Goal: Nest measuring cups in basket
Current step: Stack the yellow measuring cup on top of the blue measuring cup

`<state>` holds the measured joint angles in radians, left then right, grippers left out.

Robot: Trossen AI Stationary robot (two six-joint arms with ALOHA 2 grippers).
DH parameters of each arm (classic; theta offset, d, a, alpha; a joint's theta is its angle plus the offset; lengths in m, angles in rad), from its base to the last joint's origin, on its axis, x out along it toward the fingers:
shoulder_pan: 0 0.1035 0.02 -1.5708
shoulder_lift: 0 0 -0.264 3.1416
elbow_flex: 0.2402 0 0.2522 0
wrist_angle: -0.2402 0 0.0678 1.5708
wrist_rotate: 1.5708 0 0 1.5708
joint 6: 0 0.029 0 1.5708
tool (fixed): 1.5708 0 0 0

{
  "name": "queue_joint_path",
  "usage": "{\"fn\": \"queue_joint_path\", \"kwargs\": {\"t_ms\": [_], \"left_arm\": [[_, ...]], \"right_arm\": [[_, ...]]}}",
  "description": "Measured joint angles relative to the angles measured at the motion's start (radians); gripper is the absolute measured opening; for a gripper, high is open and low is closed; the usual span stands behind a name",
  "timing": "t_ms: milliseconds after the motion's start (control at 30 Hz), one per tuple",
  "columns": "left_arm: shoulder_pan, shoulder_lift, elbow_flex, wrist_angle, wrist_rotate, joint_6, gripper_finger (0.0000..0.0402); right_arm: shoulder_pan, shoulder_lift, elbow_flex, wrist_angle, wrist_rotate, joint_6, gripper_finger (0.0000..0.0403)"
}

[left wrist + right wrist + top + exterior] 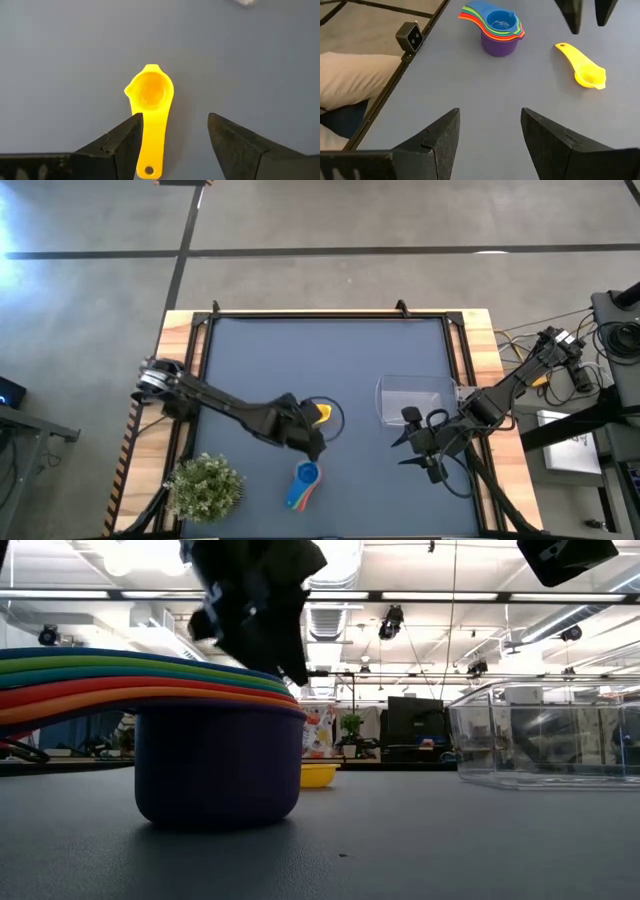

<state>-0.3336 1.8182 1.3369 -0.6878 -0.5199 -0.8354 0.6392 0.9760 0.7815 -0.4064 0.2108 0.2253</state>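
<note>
Six cups nested in one stack (496, 27) on the mat near the front edge, purple outermost at the bottom, blue innermost on top; stack also seen at (304, 484) and close up at (200, 735). Yellow cup (148, 107) lying alone on the mat, apart from the stack, bowl up, handle pointing toward the left wrist camera; also at (321, 414) and (584, 68). Basket (412, 399) sitting empty on the right half of the table, well apart from both the stack and the yellow cup; clear wall visible at (545, 735). Left gripper (172, 132) hovering over the yellow cup's handle, fingers spread wide, one on each side of the handle, nothing grasped; the tips are clear of the mat. Right gripper (490, 127) waiting near the basket's front edge, fingers likewise spread and holding nothing, aimed across the table toward the stack. Potted plant (205, 485) at the front left corner, uninvolved. Progress, as judged: nesting nearly complete, six of seven done. Remaining: yellow cup to be gripped and added to the set, then the whole stack moved into the basket. Nothing in the basket yet.
</note>
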Motion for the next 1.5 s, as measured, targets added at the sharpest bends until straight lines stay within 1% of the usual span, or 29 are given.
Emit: {"fn": "queue_joint_path", "kwargs": {"t_ms": [100,167,267,367,567,933,1400,1500], "left_arm": [[0.028,-0.076,-0.145,0.178,0.038,-0.006,0.0206],[0.042,-0.115,-0.222,0.265,0.049,-0.026,0.0206],[0.059,-0.141,-0.297,0.314,0.052,-0.071,0.0206],[0.071,-0.14,-0.329,0.332,0.052,-0.088,0.0206],[0.086,-0.107,-0.335,0.345,0.054,-0.072,0.0206],[0.108,-0.1,-0.335,0.384,0.054,-0.037,0.0206],[0.145,-0.099,-0.334,0.409,0.051,-0.04,0.0206],[0.149,-0.082,-0.334,0.434,0.05,-0.04,0.0206]], "right_arm": [[0.0,0.0,0.0,0.0,0.0,0.0,0.0199],[0.0,0.0,0.0,0.001,0.0,0.0,0.0199],[0.0,0.0,0.0,0.001,0.0,0.003,0.0199],[0.0,0.0,0.0,0.001,0.001,0.003,0.0199],[0.0,0.0,0.0,0.002,0.027,0.003,0.0199],[0.0,0.0,0.0,0.002,0.029,0.013,0.0199],[0.0,0.0,0.0,0.002,0.029,0.01,0.0199],[0.0,0.0,0.0,0.001,0.029,0.009,0.0199]]}}
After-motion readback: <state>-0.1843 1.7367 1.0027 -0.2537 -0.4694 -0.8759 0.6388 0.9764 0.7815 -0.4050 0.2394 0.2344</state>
